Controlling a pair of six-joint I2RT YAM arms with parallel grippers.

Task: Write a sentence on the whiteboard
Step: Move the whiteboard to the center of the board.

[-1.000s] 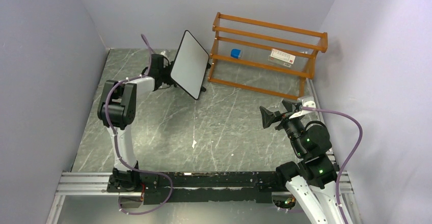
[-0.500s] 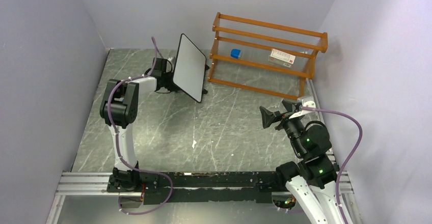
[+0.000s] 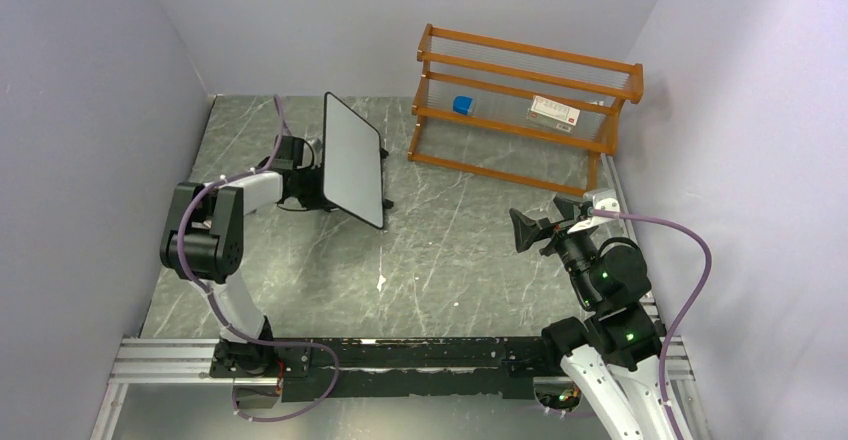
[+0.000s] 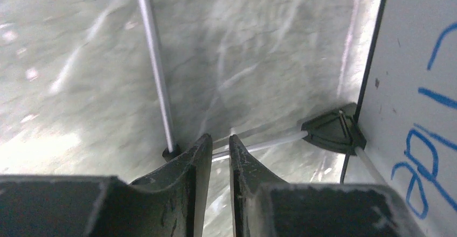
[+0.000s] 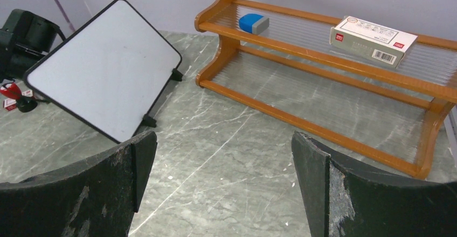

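Seen from above, the whiteboard (image 3: 353,160) is tilted just left of the orange rack (image 3: 520,110), with the left arm (image 3: 250,185) reaching behind it; the right gripper (image 3: 545,220) is spread wide, well apart

Left wrist: the left gripper (image 4: 218,140) pinches the board's thin wire stand (image 4: 258,143); blue strokes of the sentence (image 4: 436,98) mark the near face

Right wrist: the fingers are parted, and the board's blank side faces them

We saw the whiteboard (image 5: 102,67) tilted at ten o'clock, blank face toward us. At one o'clock the orange rack (image 5: 228,0) held a blue block (image 5: 254,22) and a white box (image 5: 374,40), and our right gripper (image 5: 223,143) gaped wide at six.
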